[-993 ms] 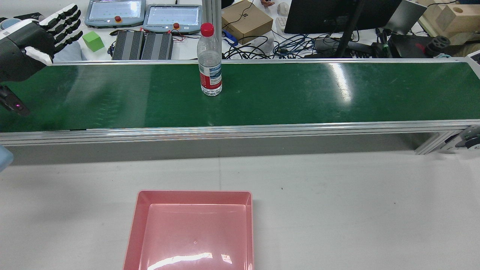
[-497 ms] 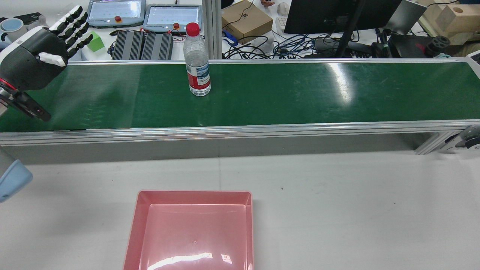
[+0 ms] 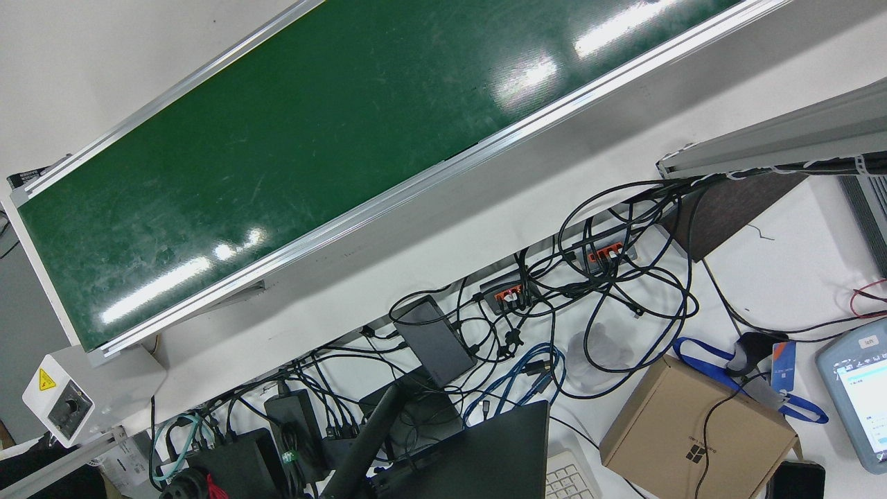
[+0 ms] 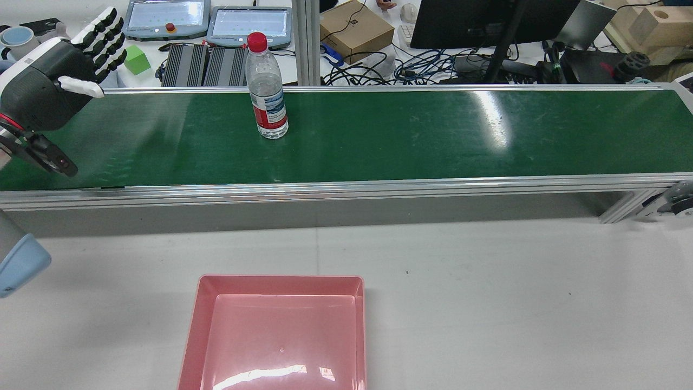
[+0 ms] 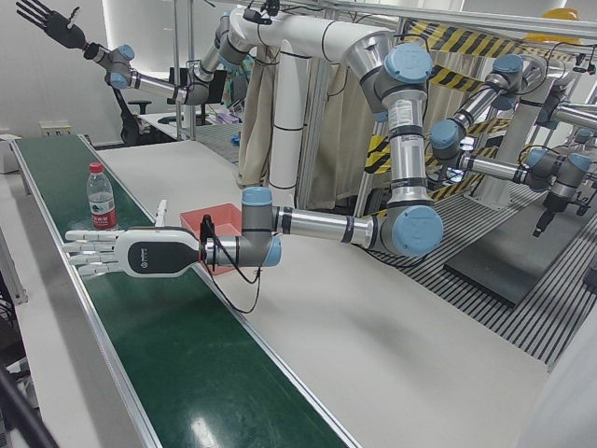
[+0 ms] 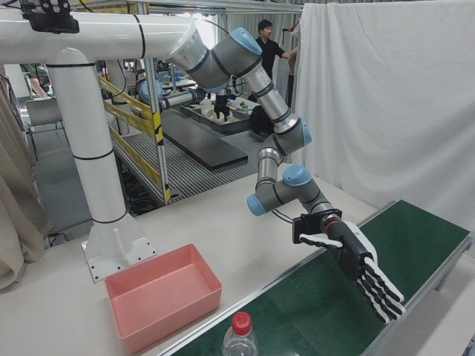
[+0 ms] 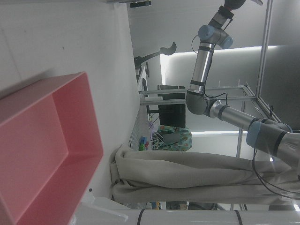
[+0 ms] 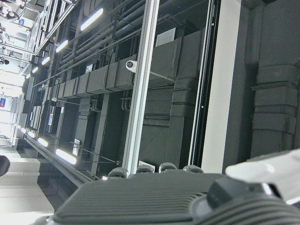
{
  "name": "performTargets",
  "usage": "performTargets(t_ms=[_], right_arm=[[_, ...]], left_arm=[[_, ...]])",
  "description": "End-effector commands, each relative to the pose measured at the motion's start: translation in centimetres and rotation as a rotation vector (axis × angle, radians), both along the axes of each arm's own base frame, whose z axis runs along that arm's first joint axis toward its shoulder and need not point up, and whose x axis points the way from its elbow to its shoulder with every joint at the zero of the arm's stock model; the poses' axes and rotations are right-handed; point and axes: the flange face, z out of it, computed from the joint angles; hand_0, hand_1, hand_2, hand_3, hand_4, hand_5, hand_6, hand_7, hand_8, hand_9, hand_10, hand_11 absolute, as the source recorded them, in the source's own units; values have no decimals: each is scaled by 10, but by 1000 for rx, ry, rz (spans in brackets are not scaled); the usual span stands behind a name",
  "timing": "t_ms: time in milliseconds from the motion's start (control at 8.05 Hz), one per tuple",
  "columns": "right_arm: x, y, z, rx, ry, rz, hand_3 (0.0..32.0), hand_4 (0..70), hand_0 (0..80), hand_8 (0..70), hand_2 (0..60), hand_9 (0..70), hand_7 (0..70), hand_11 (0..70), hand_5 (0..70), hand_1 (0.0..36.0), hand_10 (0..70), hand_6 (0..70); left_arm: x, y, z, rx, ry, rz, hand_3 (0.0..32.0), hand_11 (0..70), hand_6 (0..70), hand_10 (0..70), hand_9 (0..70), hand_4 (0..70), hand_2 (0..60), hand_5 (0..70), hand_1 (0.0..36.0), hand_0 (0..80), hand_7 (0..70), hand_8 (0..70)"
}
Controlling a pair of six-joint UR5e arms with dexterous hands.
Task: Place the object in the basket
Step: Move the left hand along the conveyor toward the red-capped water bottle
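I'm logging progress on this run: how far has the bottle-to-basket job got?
Nothing is done yet: the pink basket is empty. In hand: the left hand hovers open above the green belt, apart from the upright bottle standing on it. The right hand is raised high, holding nothing. Still left: grasp the bottle, carry it over and put it in the basket.

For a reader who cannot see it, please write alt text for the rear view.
A water bottle with a red cap stands upright on a long green conveyor belt, and the left hand hovers open above the belt's left end, apart from the bottle. An empty pink basket sits on the white table in front of the belt.
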Motion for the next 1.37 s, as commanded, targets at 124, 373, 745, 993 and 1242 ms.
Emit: performTargets(t_ms=[124, 373, 745, 993, 1242], right_arm=[[0, 0, 0, 0, 0, 0, 0, 0, 0, 0, 0, 0, 0, 0, 0, 0, 0, 0], [0, 0, 0, 0, 0, 0, 0, 0, 0, 0, 0, 0, 0, 0, 0, 0, 0, 0], [0, 0, 0, 0, 0, 0, 0, 0, 0, 0, 0, 0, 0, 0, 0, 0, 0, 0], [0, 0, 0, 0, 0, 0, 0, 0, 0, 0, 0, 0, 0, 0, 0, 0, 0, 0], [0, 0, 0, 0, -1, 1, 0, 0, 0, 0, 0, 0, 0, 0, 0, 0, 0, 0]], left_arm=[[2, 1, -5, 27, -90, -30, 44, 18, 0, 5, 0, 0, 0, 33, 0, 494, 0, 0], [18, 5, -7, 43, -80, -5, 32, 20, 0, 7, 0, 0, 0, 31, 0, 487, 0, 0], [55, 17, -2, 45, -81, 51, 28, 28, 0, 13, 0, 0, 0, 38, 0, 494, 0, 0], [60, 14, -10, 62, -112, 42, 26, 27, 0, 12, 0, 4, 0, 40, 0, 496, 0, 0], [56, 11, -12, 54, -120, 34, 14, 14, 0, 3, 0, 17, 0, 48, 1, 503, 0, 0]])
